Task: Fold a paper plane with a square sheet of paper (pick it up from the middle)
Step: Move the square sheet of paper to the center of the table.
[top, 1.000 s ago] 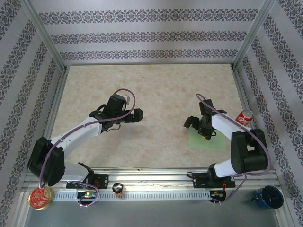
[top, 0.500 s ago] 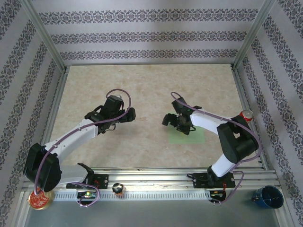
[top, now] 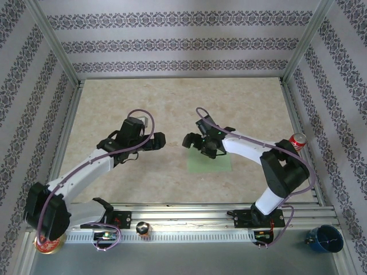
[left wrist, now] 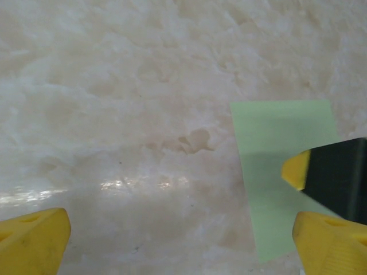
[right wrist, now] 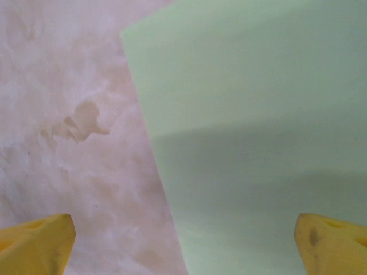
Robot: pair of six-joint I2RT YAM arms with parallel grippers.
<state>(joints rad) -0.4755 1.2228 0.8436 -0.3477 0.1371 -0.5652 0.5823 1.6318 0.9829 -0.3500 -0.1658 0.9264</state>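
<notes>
Square sheet of paper [top: 212, 163], pale green and plain, lies flat on the worktop [top: 172, 103], a little right of the middle and nearer the near edge than the far one. No crease, fold or lifted corner shows on it from above or in the wrist views [left wrist: 281, 166] [right wrist: 252, 132], so I judge the task barely begun: the sheet has yet to be picked up from its middle, and every fold of the plane is left to do.

The right gripper [top: 190, 141] is spread as wide as it goes and has hold of nothing. It hangs over the sheet's left edge rather than its middle. In its own view [right wrist: 183, 235] one jaw stands over the paper and the other over bare stone. Whether that jaw rests on the sheet or floats just above it is hard to tell from these angles; probably just above.

The left gripper [top: 161, 141] is likewise fully open and empty, over bare worktop just left of the sheet, facing the right one. Its camera [left wrist: 180, 229] looks past its own jaws to the paper's left part and the other gripper's dark finger over it.

A red can [top: 296, 141] sits at the worktop's right edge, well apart from the sheet.
</notes>
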